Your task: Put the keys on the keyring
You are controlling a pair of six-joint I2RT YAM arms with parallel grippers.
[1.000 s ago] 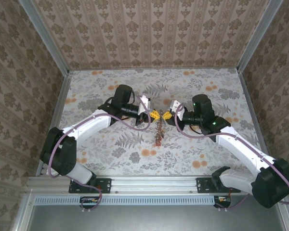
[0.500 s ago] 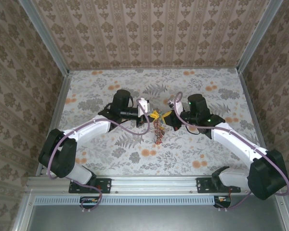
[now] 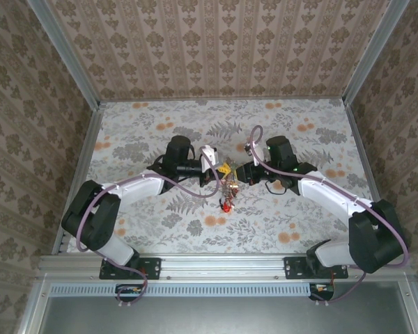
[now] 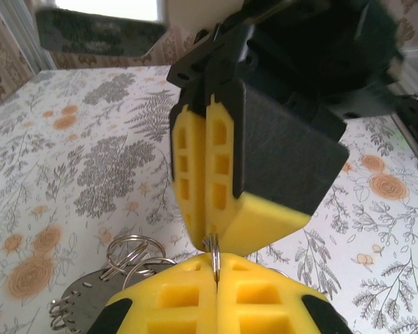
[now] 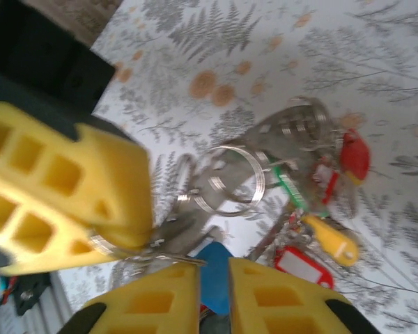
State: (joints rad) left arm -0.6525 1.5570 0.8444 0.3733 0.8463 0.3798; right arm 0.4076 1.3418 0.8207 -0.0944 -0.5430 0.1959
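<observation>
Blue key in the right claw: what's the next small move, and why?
Probably ease the right claw toward the left claw, feeding the blue key onto the keyring wire that the left claw pinches. The two claws' tips meet at that wire.

- L claw (image 3: 218, 171) & R claw (image 3: 241, 173) meet tip-to-tip approx mid surface (image 3: 146, 132), yellow pads nearly touching.
- Keyring (image 3: 228, 186) w/ bunch of keys (image 3: 226, 204) sits just below the tips, twd near edge; red bit at near end.
- Both arms angle inward.
</observation>
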